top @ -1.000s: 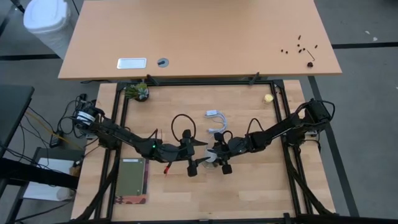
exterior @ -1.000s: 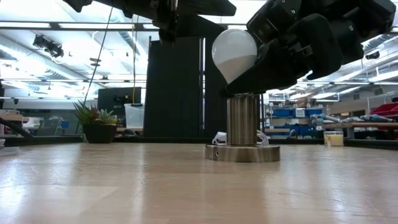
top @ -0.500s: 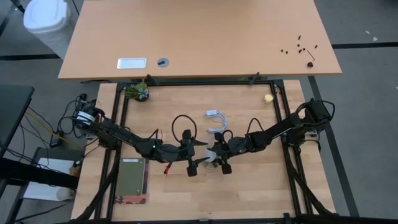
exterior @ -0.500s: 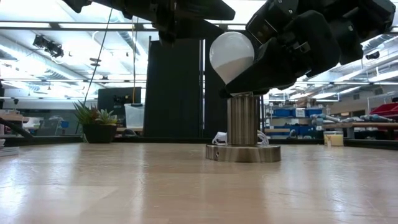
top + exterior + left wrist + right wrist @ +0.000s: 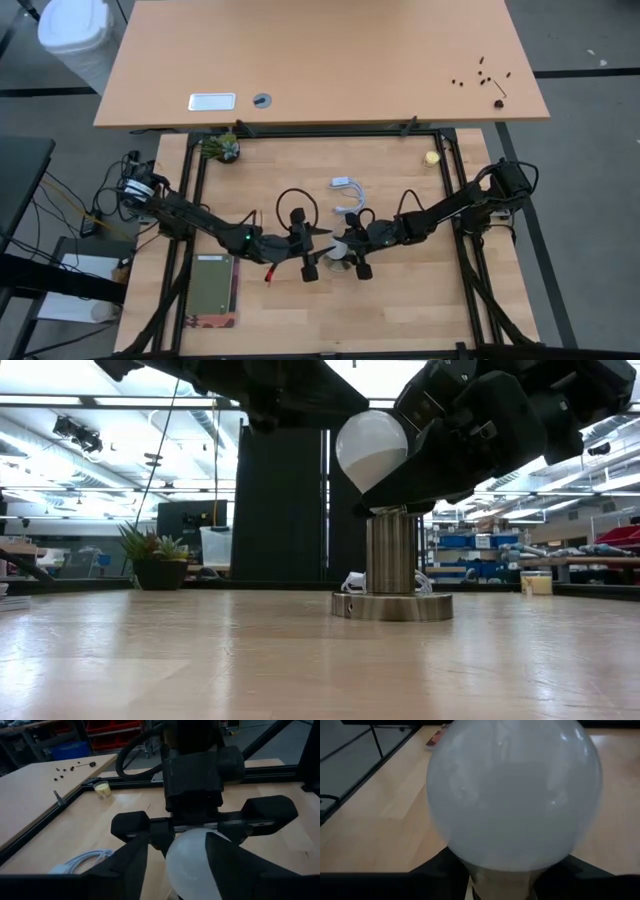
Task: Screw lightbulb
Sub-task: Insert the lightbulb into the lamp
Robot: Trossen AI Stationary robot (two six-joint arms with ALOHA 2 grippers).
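Lightbulb (image 5: pixel 372 448) tilted over the socket (image 5: pixel 391 565) mid-table, clamped at the neck by right gripper (image 5: pixel 347 256). Left gripper (image 5: pixel 177 857) fingers spread just short of the globe, no contact. Best straightened upright before twisting, gently, no cross-threading.

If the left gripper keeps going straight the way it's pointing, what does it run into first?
The lightbulb: it sits just beyond the left gripper's fingertips, tilted over the socket base. Just behind it is the right gripper, which holds the bulb by its neck. Depth between them looks small.
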